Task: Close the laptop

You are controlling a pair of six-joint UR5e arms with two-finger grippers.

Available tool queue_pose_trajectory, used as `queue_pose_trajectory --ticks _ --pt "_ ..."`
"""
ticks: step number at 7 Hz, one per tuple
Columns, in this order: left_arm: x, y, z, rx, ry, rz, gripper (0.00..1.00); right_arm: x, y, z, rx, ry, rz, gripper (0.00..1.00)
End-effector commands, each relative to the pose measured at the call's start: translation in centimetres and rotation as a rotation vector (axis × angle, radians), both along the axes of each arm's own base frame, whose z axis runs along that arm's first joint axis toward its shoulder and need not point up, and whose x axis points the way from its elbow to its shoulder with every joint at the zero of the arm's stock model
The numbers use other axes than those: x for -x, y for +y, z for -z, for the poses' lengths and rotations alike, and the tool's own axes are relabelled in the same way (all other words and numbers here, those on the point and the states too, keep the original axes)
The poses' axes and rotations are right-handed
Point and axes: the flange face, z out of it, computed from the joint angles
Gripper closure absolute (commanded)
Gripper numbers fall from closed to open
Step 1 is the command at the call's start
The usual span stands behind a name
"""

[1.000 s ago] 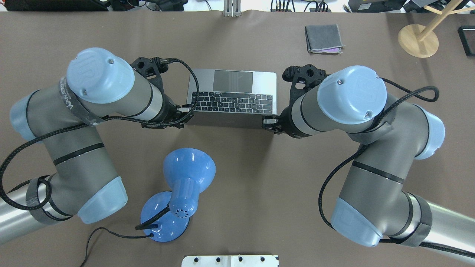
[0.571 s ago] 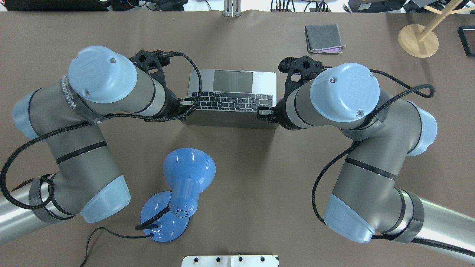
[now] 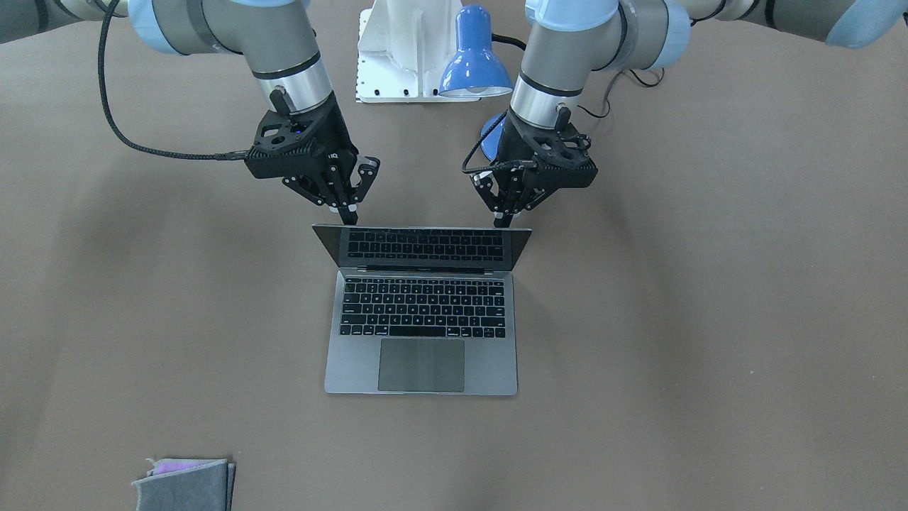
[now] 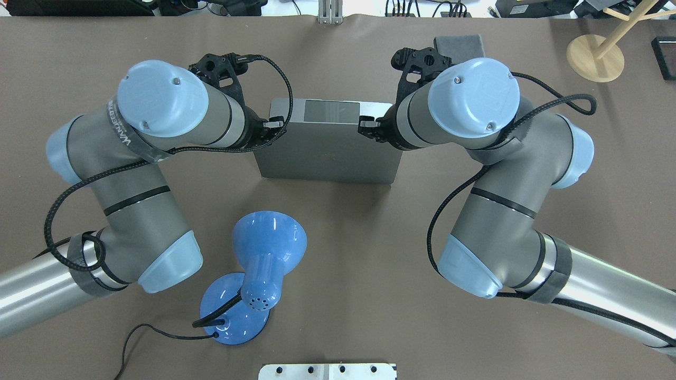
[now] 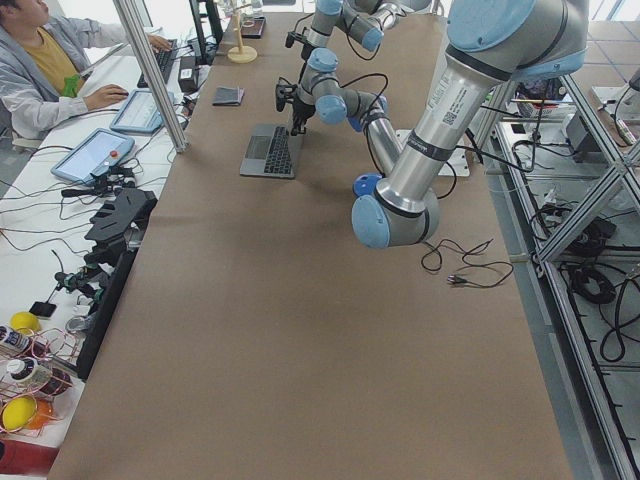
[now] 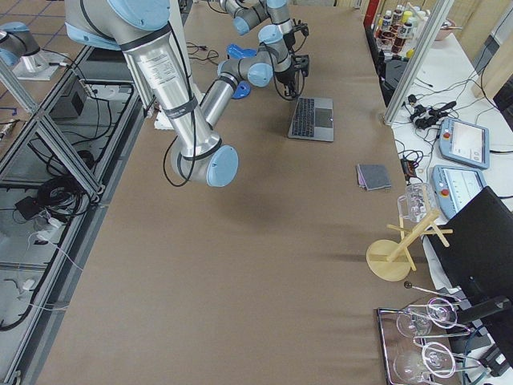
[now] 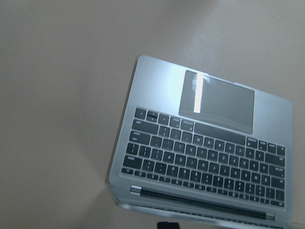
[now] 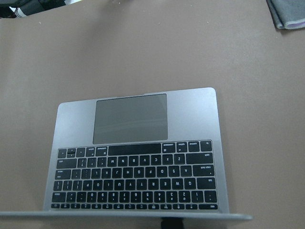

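Observation:
The space-grey laptop (image 3: pixel 422 365) lies mid-table with its lid (image 4: pixel 327 155) standing roughly upright. In the overhead view only a strip of the trackpad (image 4: pixel 326 112) shows past the lid edge. My left gripper (image 3: pixel 504 217) is shut, its tips at the lid's top edge near one corner. My right gripper (image 3: pixel 348 213) is shut, its tips at the other corner of that edge. Both wrist views look down over the lid edge onto the keyboard (image 7: pixel 205 157) and the keyboard and trackpad (image 8: pixel 138 181).
A blue desk lamp (image 4: pixel 264 248) with its cable stands on the robot's side of the laptop. A grey felt pouch (image 3: pixel 186 484) lies at the far side, partly behind my right wrist in the overhead view. A wooden stand (image 4: pixel 595 57) is at the far right corner.
Both grippers have moved away from the robot along with the lid's top edge. The lid has swung forward and now covers the keyboard in the overhead view.

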Motion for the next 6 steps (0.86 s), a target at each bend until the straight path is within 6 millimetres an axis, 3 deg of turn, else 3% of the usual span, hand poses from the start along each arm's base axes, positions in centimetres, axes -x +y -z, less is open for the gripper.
queue_pose_trajectory --ticks 1,3,4,6 --pt "-1.0 -4.2 -1.7 -0.005 -0.003 0.044 1.00 1.8 -5.2 0.6 0.048 0.027 -0.019 1.00" --pt "-4.0 -8.9 -3.7 -0.015 -0.050 0.041 1.00 4.5 -9.0 -1.4 0.099 0.060 -0.002 1.00" --pt "-6.2 -10.9 -4.0 -0.002 -0.069 0.039 1.00 6.3 -10.7 -3.5 0.110 0.056 0.010 1.00" --pt "-9.4 -13.4 -7.8 0.004 -0.078 0.029 1.00 9.4 -13.5 -5.2 0.151 0.078 0.025 1.00"
